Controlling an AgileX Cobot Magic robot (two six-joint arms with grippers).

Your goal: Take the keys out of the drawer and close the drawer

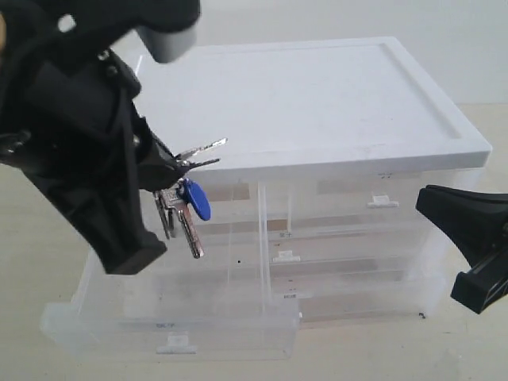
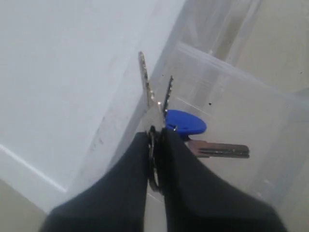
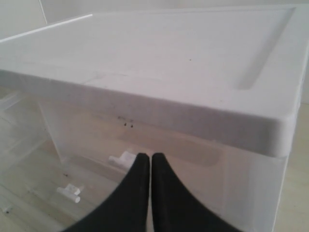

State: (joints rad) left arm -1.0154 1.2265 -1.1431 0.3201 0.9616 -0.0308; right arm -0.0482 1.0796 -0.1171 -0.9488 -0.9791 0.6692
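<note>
- I see a pale beige tabletop (image 1: 373, 353) carrying everything.
- On it stands one translucent drawer cabinet (image 1: 317, 103), white-topped, with a left-hand drawer (image 1: 171, 329) pulled out.

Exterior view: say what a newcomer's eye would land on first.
The bunch of keys with its blue fob, pinched in the left fingers and dangling in the air over the pulled-out drawer at the cabinet's lower left. Next, the cabinet's broad white top behind them, and the right fingers, shut and empty, at the right edge.
</note>
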